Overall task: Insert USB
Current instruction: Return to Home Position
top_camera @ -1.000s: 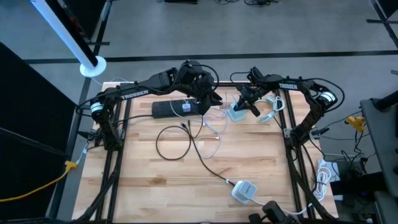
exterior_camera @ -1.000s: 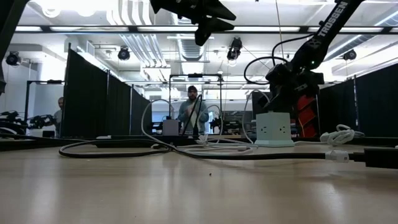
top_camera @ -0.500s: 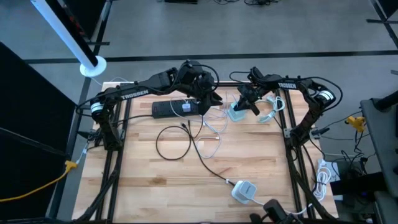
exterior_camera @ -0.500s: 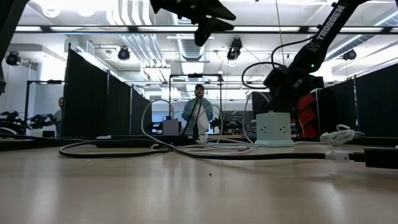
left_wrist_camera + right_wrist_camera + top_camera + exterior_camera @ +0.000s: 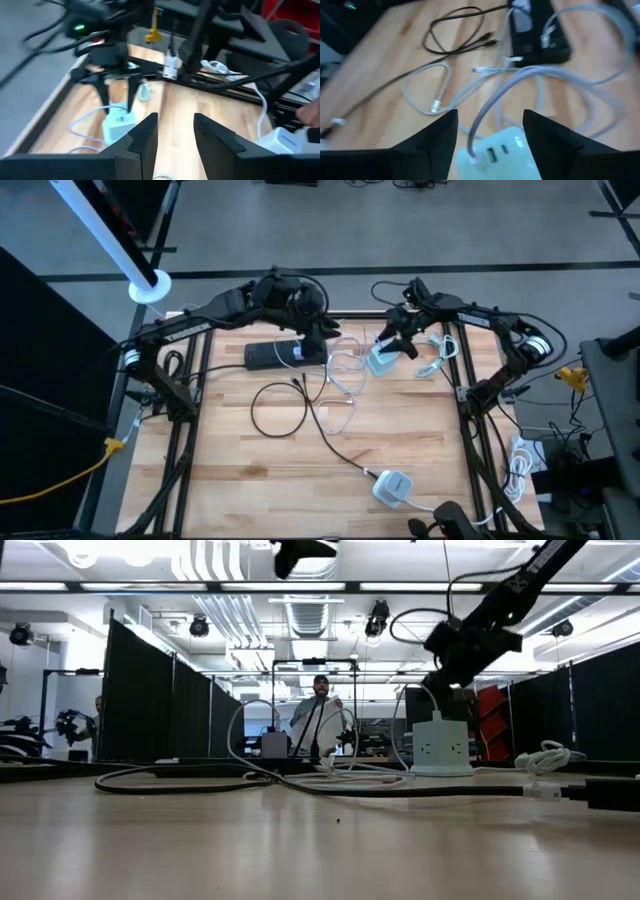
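**Right end effector** (image 5: 490,117): two dark fingers stood spread, with nothing between them. It hung above the white cube-shaped plastic outlet extension (image 5: 380,361), and the low view showed it clear of the cube's top.

**Left end effector** (image 5: 175,120): fingers were likewise parted and empty. It was raised over the long black plastic power strip (image 5: 285,354), at the strip's end nearer the cube.

**Pale lilac charger cable** (image 5: 485,107): one end sat in a port on the cube's face, as the right wrist view showed. The rest lay in slack loops just beside the cube, between it and the power strip.

**Thin black charger cable** (image 5: 340,452): it ran away from the cube across the light wooden worktop (image 5: 250,480) to a second, flatter white outlet extension (image 5: 393,485), well apart from the cube. Whether its plug was fully seated there could not be told.

**Loose black cable loop** (image 5: 278,405): it lay near the cube, on the power strip's side, with one end free and unplugged.

**White coiled cable** (image 5: 437,360): it lay just beside the cube, on the side away from the power strip.

**Person** (image 5: 320,715): stood in the room beyond the cube, far behind the worktop.

**Progress:** judged nearly complete. The lilac cable was in place at the cube, a black cable led to the other extension, and neither arm carried anything. What appeared left was for both arms to draw back to rest. The slack lilac loops near the right arm's fingers looked like the one thing that could snag.
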